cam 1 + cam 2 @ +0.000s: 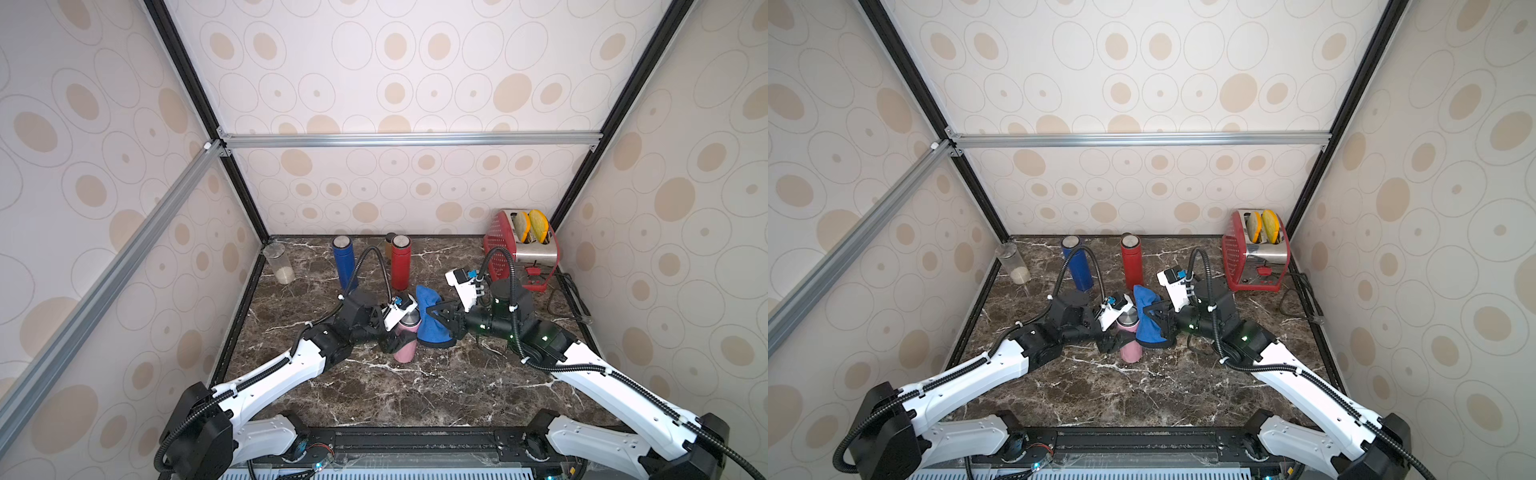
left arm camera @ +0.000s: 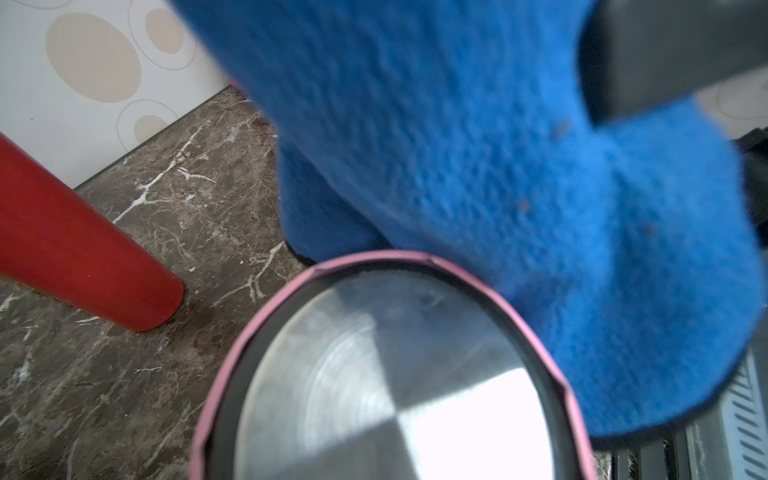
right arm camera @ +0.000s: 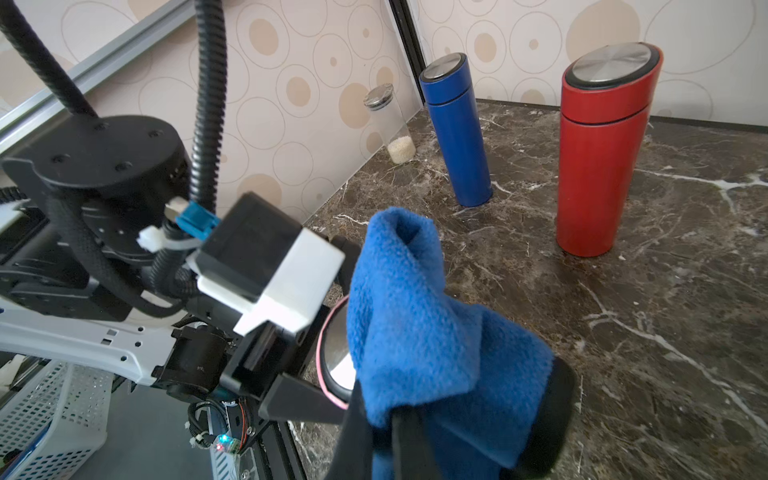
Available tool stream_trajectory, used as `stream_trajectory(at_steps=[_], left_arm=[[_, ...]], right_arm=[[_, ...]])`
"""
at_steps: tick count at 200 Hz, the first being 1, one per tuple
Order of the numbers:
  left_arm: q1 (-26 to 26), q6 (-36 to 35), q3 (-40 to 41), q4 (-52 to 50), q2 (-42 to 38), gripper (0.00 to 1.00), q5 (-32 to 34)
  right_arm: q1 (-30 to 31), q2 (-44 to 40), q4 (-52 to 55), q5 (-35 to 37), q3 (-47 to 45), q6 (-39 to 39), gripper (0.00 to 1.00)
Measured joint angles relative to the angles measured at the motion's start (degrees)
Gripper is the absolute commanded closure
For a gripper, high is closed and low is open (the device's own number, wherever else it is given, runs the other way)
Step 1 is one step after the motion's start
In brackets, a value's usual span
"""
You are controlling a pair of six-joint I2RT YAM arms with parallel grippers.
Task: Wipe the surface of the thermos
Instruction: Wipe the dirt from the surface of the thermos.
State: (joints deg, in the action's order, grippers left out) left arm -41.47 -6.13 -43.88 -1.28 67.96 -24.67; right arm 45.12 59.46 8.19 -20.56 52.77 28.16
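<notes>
As the left gripper point(image 1: 398, 341) clamped the pink thermos point(image 1: 404, 354) upright, the right gripper point(image 1: 438, 320) pinched the blue cloth point(image 1: 428, 299), thermos just ahead of its jaws, cloth between.

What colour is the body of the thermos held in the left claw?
The thermos body is pink; it shows best in a top view.

Dark brown marble table point(image 1: 374, 395), white veins all over. Along the back, left to right: clear jar point(image 1: 280, 264) with a bit of white grain at the bottom, blue thermos point(image 1: 344, 266), red thermos point(image 1: 400, 264), then a red toaster point(image 1: 521, 249) in the right corner, two slices poking up. Also a black cable point(image 1: 573, 299) looping beside the toaster. And a pink thermos point(image 1: 405, 349) upright near the middle.
</notes>
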Motion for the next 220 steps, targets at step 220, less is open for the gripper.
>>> stream_trajectory(at_steps=[220], left_arm=[[-0.2,4.1,16.5,26.5,-2.6,1.00,4.3]], right_arm=[[-1.6,13.5,-54.4,-7.6,-21.0,13.0,1.00]])
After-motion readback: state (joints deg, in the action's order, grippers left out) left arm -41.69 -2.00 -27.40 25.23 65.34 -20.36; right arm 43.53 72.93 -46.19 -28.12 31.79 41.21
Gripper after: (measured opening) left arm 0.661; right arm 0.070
